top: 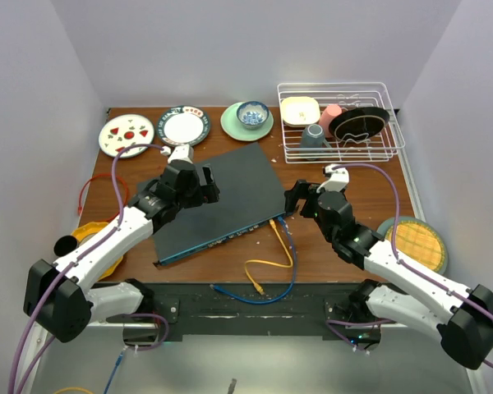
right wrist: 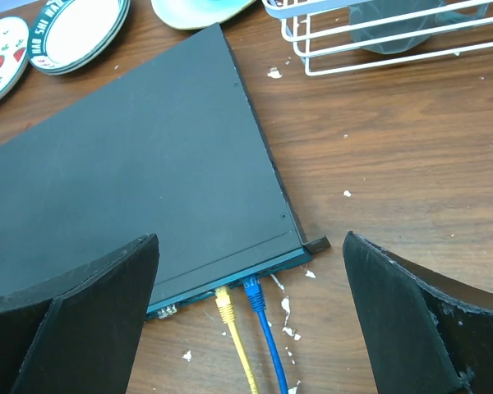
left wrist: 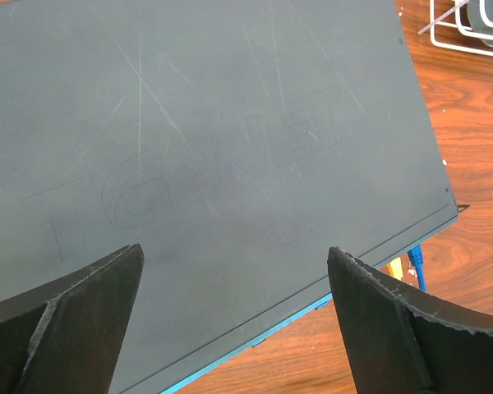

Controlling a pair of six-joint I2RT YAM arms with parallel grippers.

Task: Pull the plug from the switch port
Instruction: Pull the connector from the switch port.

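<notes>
The switch [top: 222, 197] lies flat mid table [right wrist: 394, 164], its long axis running near-left to far-right, with the socket side facing near. A yellow plug [right wrist: 223, 302] and a blue plug [right wrist: 252, 291] sit in sockets at its right end. The left gripper [left wrist: 234, 249] has its jaws wide open and empty over the top; the right gripper [right wrist: 251, 238] has its jaws open and empty above the plugs.

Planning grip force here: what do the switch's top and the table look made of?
The switch looks like painted sheet metal, matte black: flat, thin-edged, with fine pale scratches and a faint logo; plastic cannot be excluded. The table looks like wood or wood-grain laminate, reddish brown, with visible grain and slight sheen.
</notes>
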